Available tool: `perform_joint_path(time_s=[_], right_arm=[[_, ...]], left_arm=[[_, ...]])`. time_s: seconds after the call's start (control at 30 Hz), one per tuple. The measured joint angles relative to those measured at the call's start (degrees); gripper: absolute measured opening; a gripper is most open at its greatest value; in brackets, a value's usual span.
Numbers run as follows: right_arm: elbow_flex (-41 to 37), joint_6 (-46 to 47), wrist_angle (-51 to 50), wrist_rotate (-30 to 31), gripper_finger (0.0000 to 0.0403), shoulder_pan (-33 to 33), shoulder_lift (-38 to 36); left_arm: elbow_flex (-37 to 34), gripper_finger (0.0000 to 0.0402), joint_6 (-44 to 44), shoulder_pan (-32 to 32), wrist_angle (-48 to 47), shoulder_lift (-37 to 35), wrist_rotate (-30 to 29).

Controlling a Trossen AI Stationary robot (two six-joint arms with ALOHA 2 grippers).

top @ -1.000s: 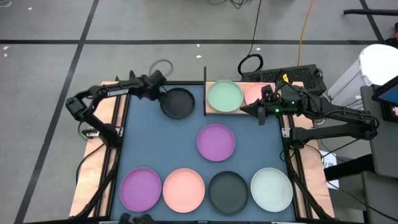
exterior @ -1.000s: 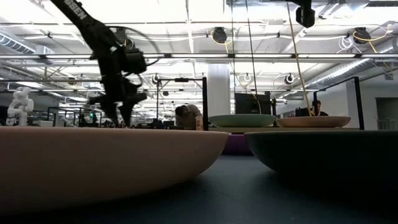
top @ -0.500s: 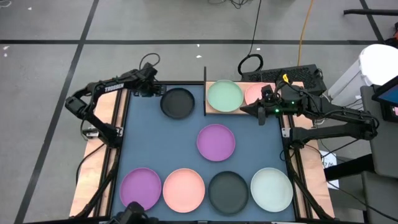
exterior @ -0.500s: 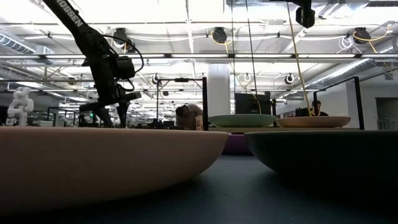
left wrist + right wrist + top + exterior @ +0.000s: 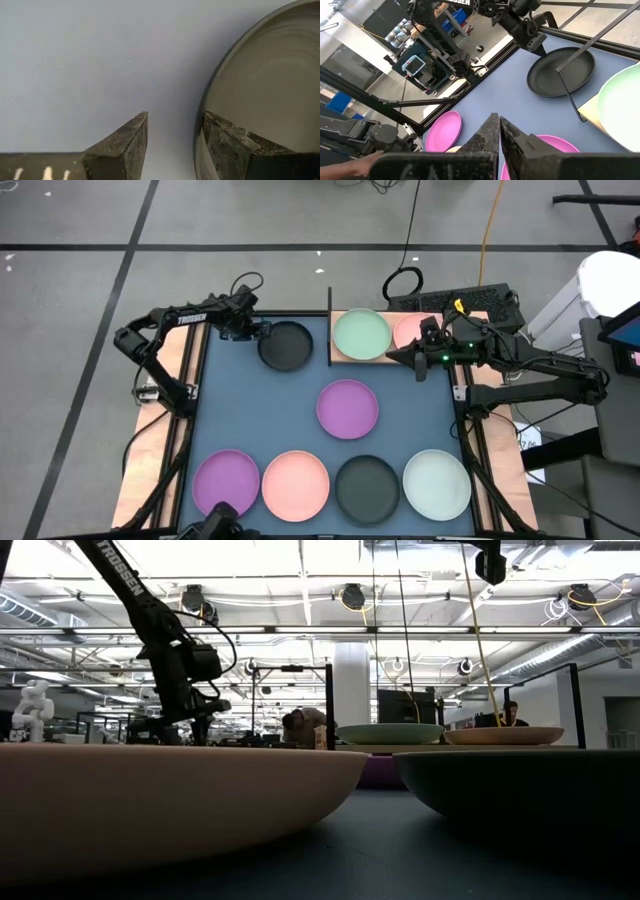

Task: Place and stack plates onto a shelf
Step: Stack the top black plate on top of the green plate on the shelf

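A black plate (image 5: 286, 345) lies flat on the blue mat at the far left. My left gripper (image 5: 256, 333) hangs open at its left rim, pointing steeply down. In the left wrist view one finger (image 5: 125, 150) is over the mat and the other (image 5: 227, 145) over the plate's inside, with the rim (image 5: 200, 125) between them. A mint plate (image 5: 361, 334) and a pink plate (image 5: 408, 330) rest on the light-wood shelf (image 5: 342, 358). My right gripper (image 5: 392, 356) is shut on nothing, held up beside the shelf. My left gripper straddles the black plate's left rim (image 5: 199, 137), one finger inside the plate and one outside, coming from above. Whether either finger touches the rim, I cannot tell. The plate lies flat on the mat.
A purple plate (image 5: 347, 408) lies mid-mat. Along the near edge lie a purple (image 5: 226, 484), a pink (image 5: 295, 485), a black (image 5: 366, 487) and a mint plate (image 5: 436, 483). A thin black rail (image 5: 329, 325) stands at the shelf's left end, close to the black plate.
My left gripper has sunk toward the mat and settled at the black plate's left rim, rolling about its wrist as it went. Its fingers have stayed open. The black plate has not moved.
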Motion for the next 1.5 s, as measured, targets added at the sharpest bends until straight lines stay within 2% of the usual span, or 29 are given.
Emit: perform_joint_path(time_s=[0.13, 0.4, 0.63, 0.77, 0.93, 1.07, 1.17, 1.3, 1.5], right_arm=[[0.0, -0.2, 0.0, 0.2, 0.0000, 0.0, 0.0], [0.0, -1.7, 0.0, 1.7, 0.0000, 0.0, 0.0], [0.0, -1.7, 0.0, 1.8, 0.0000, 0.0, 0.0], [0.0, -1.7, 0.0, 1.8, 0.0000, 0.0, 0.0], [0.0, -1.7, 0.0, 1.8, 0.0000, 0.0, 0.0], [0.0, -1.7, 0.0, 1.7, 0.0000, 0.0, 0.0], [0.0, -1.7, 0.0, 1.7, 0.0000, 0.0, 0.0], [0.0, -1.8, 0.0, 1.7, 0.0000, 0.0, 0.0], [0.0, -2.5, 0.0, 1.9, 0.0000, 0.0, 0.0]], left_arm=[[0.0, 0.0170, 1.2, 0.0, 0.1, 0.1, 0.6], [0.0, 0.0066, 1.4, -1.2, 0.4, 2.5, 2.0], [0.1, 0.0058, 0.6, -3.4, 2.2, 3.5, 2.3], [0.1, 0.0021, 0.6, -3.5, 4.3, 2.6, 2.7], [-0.1, 0.0010, -0.1, -3.2, 5.1, -1.2, 1.7], [1.3, 0.0010, -1.4, -2.0, 3.9, -7.3, 1.8], [5.2, 0.0010, -1.4, -0.7, -0.1, -13.0, 1.1], [13.9, 0.0010, -0.8, 1.1, -3.7, -17.6, -0.7], [32.5, 0.0010, 5.1, 3.6, -9.8, -16.4, -2.1]])
